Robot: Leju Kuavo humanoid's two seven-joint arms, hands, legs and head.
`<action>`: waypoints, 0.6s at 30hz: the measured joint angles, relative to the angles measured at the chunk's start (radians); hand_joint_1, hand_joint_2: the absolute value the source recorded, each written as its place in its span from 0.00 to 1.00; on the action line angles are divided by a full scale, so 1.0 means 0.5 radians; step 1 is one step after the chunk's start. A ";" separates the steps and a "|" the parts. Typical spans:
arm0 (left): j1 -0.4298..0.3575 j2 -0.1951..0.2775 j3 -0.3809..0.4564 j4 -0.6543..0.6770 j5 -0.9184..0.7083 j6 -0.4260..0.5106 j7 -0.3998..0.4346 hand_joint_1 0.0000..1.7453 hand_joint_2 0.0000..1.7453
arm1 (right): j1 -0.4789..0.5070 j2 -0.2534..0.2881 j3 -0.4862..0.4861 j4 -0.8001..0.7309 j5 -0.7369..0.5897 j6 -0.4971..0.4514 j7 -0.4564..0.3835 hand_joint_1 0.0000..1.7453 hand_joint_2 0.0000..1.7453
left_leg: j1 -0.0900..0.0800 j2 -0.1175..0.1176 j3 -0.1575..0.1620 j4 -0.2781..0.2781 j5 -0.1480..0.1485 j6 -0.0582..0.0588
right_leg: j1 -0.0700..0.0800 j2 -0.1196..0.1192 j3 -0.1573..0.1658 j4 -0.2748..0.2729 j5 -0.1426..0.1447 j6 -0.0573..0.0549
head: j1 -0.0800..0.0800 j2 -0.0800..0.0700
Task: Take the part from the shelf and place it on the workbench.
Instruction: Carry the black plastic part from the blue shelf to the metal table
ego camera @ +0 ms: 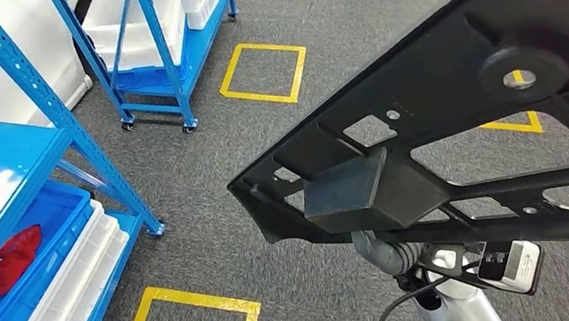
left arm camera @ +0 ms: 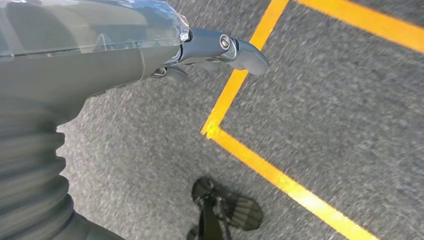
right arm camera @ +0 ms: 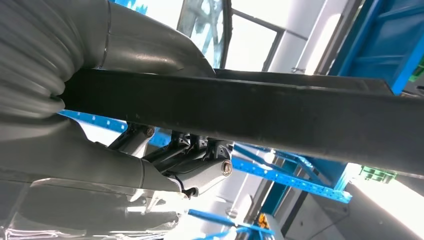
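Your part [ego camera: 455,107] spans the right half of your head view, held up over the floor [ego camera: 208,162], with the right hand [ego camera: 386,250] beneath its near edge; in the right wrist view the part [right arm camera: 250,112] lies across that hand [right arm camera: 165,165]; a shelf [ego camera: 10,153] stands at your left, bins [ego camera: 41,272] stacked on its lower level; a cart [ego camera: 161,53] sits farther back; your left hand [left arm camera: 150,50] hangs above the floor markings [left arm camera: 260,165].

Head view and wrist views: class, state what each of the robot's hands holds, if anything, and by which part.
The right hand grips the black part by its lower edge bar. The left hand holds nothing.
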 joint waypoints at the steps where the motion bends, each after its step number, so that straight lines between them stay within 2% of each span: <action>1: 0.003 0.005 0.002 0.000 -0.002 0.001 0.004 0.00 1.00 | 0.002 0.002 0.000 -0.007 0.008 -0.011 0.000 1.00 1.00 | -0.004 0.023 0.002 -0.002 -0.002 0.007 | -0.001 -0.053 -0.066 0.126 -0.057 0.007 | 0.000 0.000; 2: 0.006 0.007 0.003 0.000 -0.005 0.001 0.010 0.00 1.00 | 0.005 0.003 0.000 -0.011 0.015 -0.022 0.000 1.00 1.00 | -0.008 0.048 0.002 -0.002 -0.005 0.012 | -0.005 -0.077 -0.136 0.256 -0.106 0.012 | 0.000 0.000; 3: 0.008 0.009 0.004 0.000 -0.009 0.000 0.014 0.00 1.00 | 0.011 0.005 0.001 -0.014 0.023 -0.034 0.000 1.00 1.00 | -0.010 0.072 0.003 -0.002 -0.009 0.014 | -0.008 -0.086 -0.186 0.344 -0.127 0.014 | 0.000 0.000; 4: 0.009 0.010 0.004 0.000 -0.014 -0.003 0.018 0.00 1.00 | 0.016 0.006 0.001 -0.014 0.031 -0.045 0.000 1.00 1.00 | -0.011 0.097 0.006 -0.002 -0.013 0.014 | -0.009 -0.092 -0.206 0.373 -0.118 0.014 | 0.000 0.000; 5: 0.008 0.010 0.004 0.000 -0.021 -0.009 0.018 0.00 1.00 | 0.020 0.005 0.002 -0.016 0.040 -0.057 0.000 1.00 1.00 | -0.012 0.121 0.010 -0.002 -0.017 0.013 | -0.008 -0.099 -0.183 0.323 -0.075 0.010 | 0.000 0.000; 6: 0.007 0.009 0.004 0.000 -0.028 -0.020 0.014 0.00 1.00 | 0.022 0.005 0.004 -0.019 0.048 -0.071 0.000 1.00 1.00 | -0.013 0.143 0.016 -0.002 -0.021 0.010 | -0.005 -0.117 -0.123 0.205 -0.011 0.001 | 0.000 0.000; 8: 0.005 0.004 0.004 0.000 -0.038 -0.044 0.004 0.00 1.00 | 0.020 0.004 0.012 -0.033 0.057 -0.096 0.000 1.00 1.00 | -0.018 0.182 0.031 -0.003 -0.034 -0.001 | 0.018 -0.204 0.019 -0.065 0.080 -0.027 | 0.000 0.000; 9: 0.005 0.001 0.004 0.000 -0.040 -0.053 0.000 0.00 1.00 | 0.018 0.003 0.018 -0.041 0.060 -0.104 0.000 1.00 1.00 | -0.021 0.201 0.037 -0.004 -0.039 -0.010 | 0.032 -0.233 0.061 -0.148 0.098 -0.041 | 0.000 0.000; 10: 0.004 -0.002 0.004 0.000 -0.041 -0.060 -0.002 0.00 1.00 | 0.017 0.002 0.023 -0.047 0.061 -0.110 0.000 1.00 1.00 | -0.022 0.220 0.043 -0.007 -0.044 -0.020 | 0.043 -0.245 0.076 -0.182 0.096 -0.052 | 0.000 0.000; 12: -0.002 -0.009 0.004 0.000 -0.042 -0.067 -0.003 0.00 1.00 | 0.021 -0.002 0.030 -0.055 0.065 -0.117 0.000 1.00 1.00 | -0.022 0.253 0.055 -0.017 -0.052 -0.040 | 0.044 -0.197 0.079 -0.199 0.104 -0.070 | 0.000 0.000; 13: -0.006 -0.012 0.004 0.000 -0.043 -0.069 -0.004 0.00 1.00 | 0.022 -0.004 0.031 -0.060 0.066 -0.120 0.000 1.00 1.00 | -0.020 0.236 0.059 -0.011 -0.062 -0.049 | 0.038 -0.174 0.088 -0.216 0.112 -0.079 | 0.000 0.000; 15: -0.008 -0.016 0.004 -0.001 -0.044 -0.072 -0.006 0.00 1.00 | 0.017 -0.006 0.039 -0.069 0.067 -0.122 -0.001 1.00 1.00 | -0.016 0.141 0.017 0.102 -0.135 -0.060 | 0.023 -0.131 0.111 -0.247 0.127 -0.099 | -0.001 0.000; 16: -0.005 -0.016 0.004 -0.001 -0.046 -0.073 -0.005 0.00 1.00 | 0.014 -0.006 0.046 -0.070 0.067 -0.125 -0.001 1.00 1.00 | -0.014 0.085 -0.037 0.218 -0.193 -0.062 | 0.023 -0.110 0.116 -0.252 0.127 -0.105 | -0.001 0.000; 17: -0.001 -0.016 0.004 -0.001 -0.050 -0.075 -0.003 0.00 1.00 | 0.011 -0.008 0.053 -0.069 0.067 -0.127 0.000 1.00 1.00 | -0.014 0.055 -0.107 0.353 -0.251 -0.063 | 0.023 -0.086 0.118 -0.252 0.126 -0.110 | -0.001 0.000; 18: 0.005 -0.017 0.004 -0.001 -0.055 -0.076 -0.002 0.00 1.00 | 0.010 -0.011 0.061 -0.066 0.067 -0.131 0.000 1.00 1.00 | -0.014 0.043 -0.172 0.467 -0.285 -0.066 | 0.023 -0.058 0.118 -0.250 0.125 -0.113 | -0.001 0.000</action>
